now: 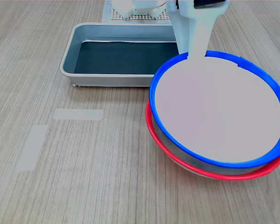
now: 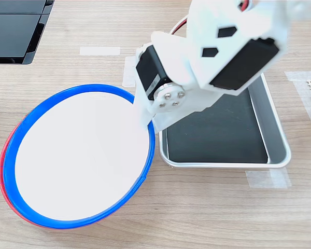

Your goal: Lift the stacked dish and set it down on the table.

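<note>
The stacked dish [image 1: 219, 107] [image 2: 80, 158], a large round plate with a blue rim and pale centre, hangs tilted just above a red-rimmed plate [image 1: 224, 177] [image 2: 1, 171]. Its far edge is raised and a gap shows between the two rims. My white gripper [image 1: 196, 55] [image 2: 145, 119] is shut on the blue rim at the dish's far edge in the first exterior view, the right edge in the second exterior view. One finger lies on top; the other is hidden beneath. The wood-grain table [image 1: 84, 177] [image 2: 197, 207] lies under both plates.
A grey metal tray [image 1: 67, 60] [image 2: 280, 132] with a dark floor sits beside the plates, under the arm. Pale tape strips [image 1: 78, 114] [image 2: 99, 51] lie on the table. A black object [image 2: 13, 28] is at the second exterior view's top left, a mesh mat [image 1: 140, 16] behind the tray.
</note>
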{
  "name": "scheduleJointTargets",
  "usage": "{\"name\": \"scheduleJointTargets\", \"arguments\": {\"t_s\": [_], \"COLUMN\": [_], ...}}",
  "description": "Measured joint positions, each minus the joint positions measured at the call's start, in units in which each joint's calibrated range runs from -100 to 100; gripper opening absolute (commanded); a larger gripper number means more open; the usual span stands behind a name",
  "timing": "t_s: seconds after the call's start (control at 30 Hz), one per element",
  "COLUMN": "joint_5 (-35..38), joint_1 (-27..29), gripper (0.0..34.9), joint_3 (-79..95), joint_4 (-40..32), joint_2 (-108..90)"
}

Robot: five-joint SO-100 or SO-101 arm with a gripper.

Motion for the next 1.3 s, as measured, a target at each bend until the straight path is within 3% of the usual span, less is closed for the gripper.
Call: {"name": "scheduleJointTargets", "arguments": {"t_s": [0.53,1.13,1.3], "joint_5": [-1.17,6.4,7.86], "joint_1": [0.53,23.36,26.9], "gripper": [0.1,0.0,0.0], "joint_3": [-3.36,-5.81,-5.81], "joint_4": [1.47,6.2,6.2], "joint_2": [-3.24,-7.33,-5.03]}}
